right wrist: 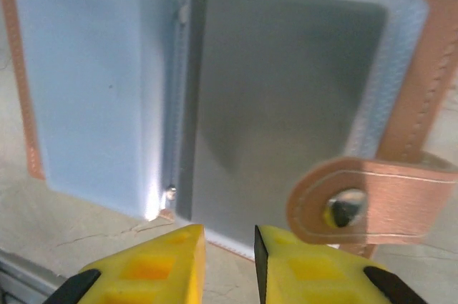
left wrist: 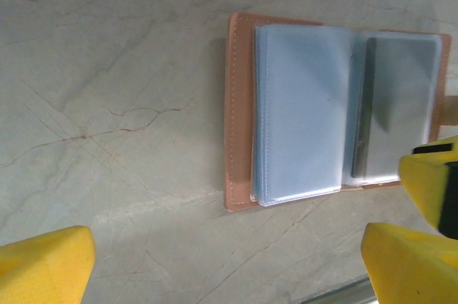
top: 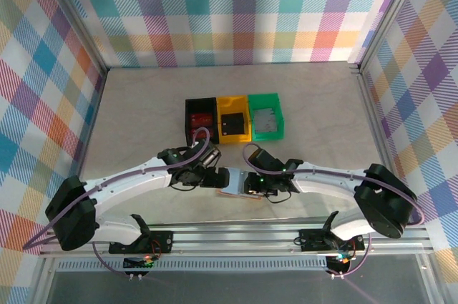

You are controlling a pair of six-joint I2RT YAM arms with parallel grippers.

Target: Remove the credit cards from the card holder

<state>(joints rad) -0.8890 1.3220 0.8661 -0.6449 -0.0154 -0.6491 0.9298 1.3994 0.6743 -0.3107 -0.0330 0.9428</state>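
The card holder (left wrist: 243,104) lies spread open on the table, tan leather with pale blue-grey pockets, between the two grippers (top: 232,179). A grey credit card (right wrist: 286,104) sits inside its right-hand pocket (left wrist: 397,96). The snap tab (right wrist: 372,200) folds over the right edge. My left gripper (left wrist: 229,268) is open wide over the table at the holder's near-left corner, touching nothing (top: 217,175). My right gripper (right wrist: 229,236) hovers at the holder's near edge below the grey card, its fingers a narrow gap apart with the holder's edge showing between them (top: 252,184).
A black bin (top: 200,119), a yellow bin (top: 233,119) and a green bin (top: 266,116) stand side by side behind the holder, each with a card-like piece inside. The metal rail of the table's near edge (top: 229,234) runs close to the grippers.
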